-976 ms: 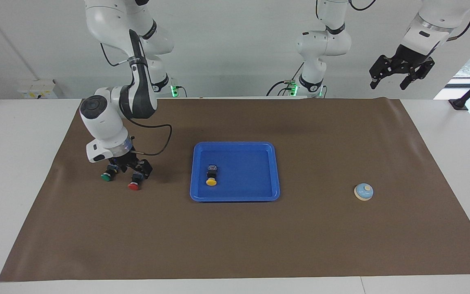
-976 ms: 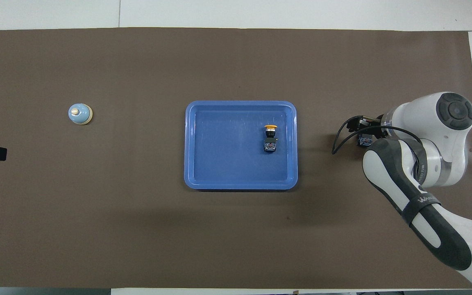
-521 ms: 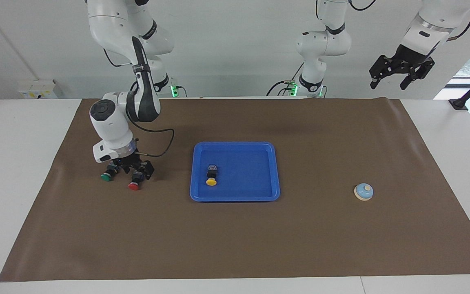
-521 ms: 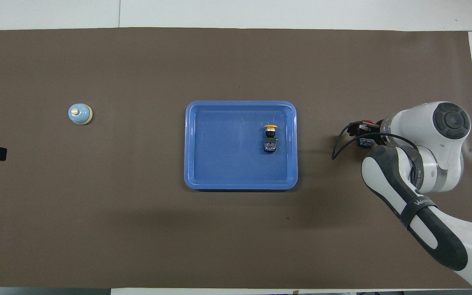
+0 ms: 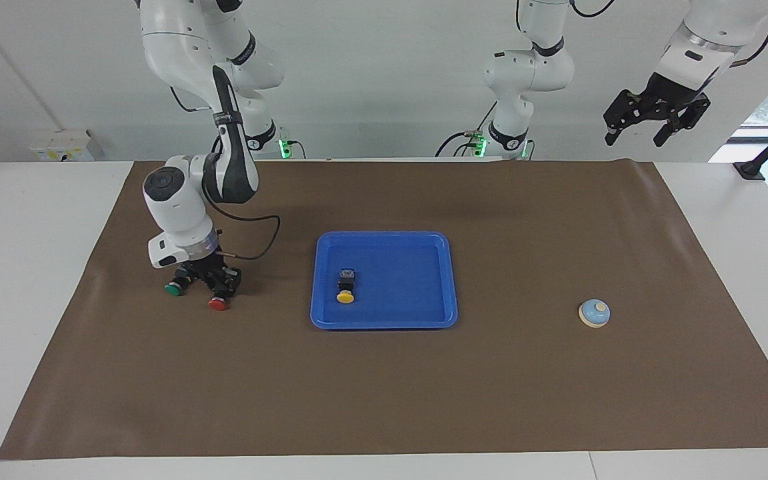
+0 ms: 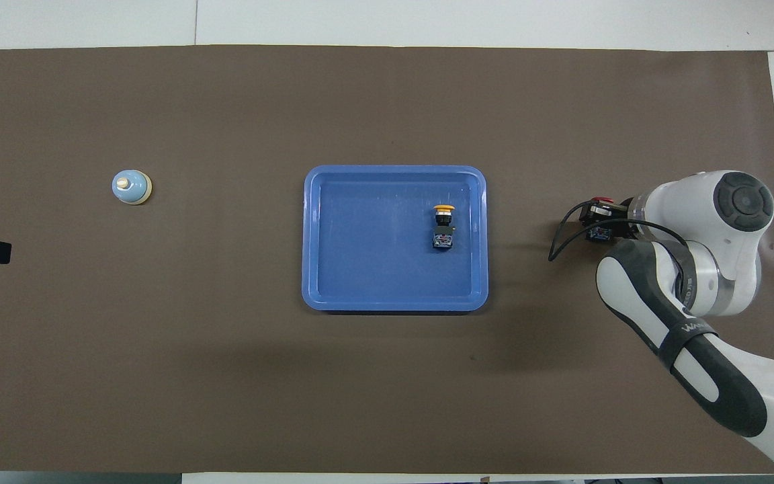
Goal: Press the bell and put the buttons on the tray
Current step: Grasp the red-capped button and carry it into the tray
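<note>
A yellow button (image 5: 345, 292) (image 6: 443, 225) lies on its side in the blue tray (image 5: 384, 236) (image 6: 394, 170). Toward the right arm's end of the mat lie a green button (image 5: 173, 289) and a red button (image 5: 218, 303) (image 6: 603, 200). My right gripper (image 5: 219, 285) (image 6: 598, 220) is down at the mat, shut on the red button's black body. The right arm hides the green button in the overhead view. The light blue bell (image 5: 595, 313) (image 6: 132, 187) stands toward the left arm's end. My left gripper (image 5: 654, 119) waits open, high above the mat's corner at the left arm's end.
A brown mat (image 5: 384, 393) (image 6: 226, 376) covers most of the white table. The tray sits at its middle. A black stand (image 5: 767, 157) rises at the table corner by the left arm.
My right gripper has closed on the red button's body, and the right wrist shifted slightly. The left arm, tray, yellow button and bell have not moved.
</note>
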Robot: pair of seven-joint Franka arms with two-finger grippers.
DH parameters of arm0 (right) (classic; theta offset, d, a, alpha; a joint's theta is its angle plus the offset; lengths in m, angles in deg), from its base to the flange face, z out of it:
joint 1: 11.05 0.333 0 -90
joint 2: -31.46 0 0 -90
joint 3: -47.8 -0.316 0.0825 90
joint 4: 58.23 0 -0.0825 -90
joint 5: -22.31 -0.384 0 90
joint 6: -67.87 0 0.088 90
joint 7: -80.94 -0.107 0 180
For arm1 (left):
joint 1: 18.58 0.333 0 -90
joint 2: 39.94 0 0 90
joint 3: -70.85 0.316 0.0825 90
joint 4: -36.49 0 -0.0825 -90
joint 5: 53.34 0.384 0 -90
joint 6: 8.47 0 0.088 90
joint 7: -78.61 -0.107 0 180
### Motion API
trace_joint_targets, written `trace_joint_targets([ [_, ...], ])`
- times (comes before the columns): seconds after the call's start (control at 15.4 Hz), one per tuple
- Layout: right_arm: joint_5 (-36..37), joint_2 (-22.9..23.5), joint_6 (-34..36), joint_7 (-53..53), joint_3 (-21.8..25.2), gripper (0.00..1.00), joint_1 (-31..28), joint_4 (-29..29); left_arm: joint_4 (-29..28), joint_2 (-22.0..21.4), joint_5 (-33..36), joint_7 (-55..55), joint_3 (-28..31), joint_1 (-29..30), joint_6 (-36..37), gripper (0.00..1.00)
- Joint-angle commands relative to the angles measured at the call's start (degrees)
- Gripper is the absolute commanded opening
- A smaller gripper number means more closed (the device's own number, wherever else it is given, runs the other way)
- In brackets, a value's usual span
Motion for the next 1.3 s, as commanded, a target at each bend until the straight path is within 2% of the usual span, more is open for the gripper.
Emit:
trace_joint_targets([
  [0.0,0.8,-0.29,-0.85,0.96,-0.57,0.0,-0.73,0.74,-0.6,-0.64,1.82,0.71,0.5,-1.12,0.45,1.0],
  [0.2,0.8,-0.81,2.39,1.05,-0.57,0.0,-0.03,-1.18,-0.6,-0.64,1.82,0.71,0.5,-1.12,0.45,1.0],
  [0.39,0.8,-1.08,10.74,1.05,-1.01,0.0,1.72,-7.85,-0.6,-0.64,1.82,0.71,0.5,-1.12,0.45,1.0],
  [0.65,0.19,-0.21,18.47,-1.41,-1.19,0.0,7.34,-15.41,-0.6,-0.64,1.82,0.71,0.5,-1.12,0.45,1.0],
  [1.04,-1.05,1.55,19.72,-12.91,-1.19,0.0,19.03,-20.61,-0.6,-0.64,1.82,0.71,0.5,-1.12,0.45,1.0],
  [1.24,-1.05,4.01,19.64,-15.56,-1.28,0.0,22.64,-23.51,-0.6,-0.64,1.82,0.71,0.5,-1.12,0.45,1.0],
])
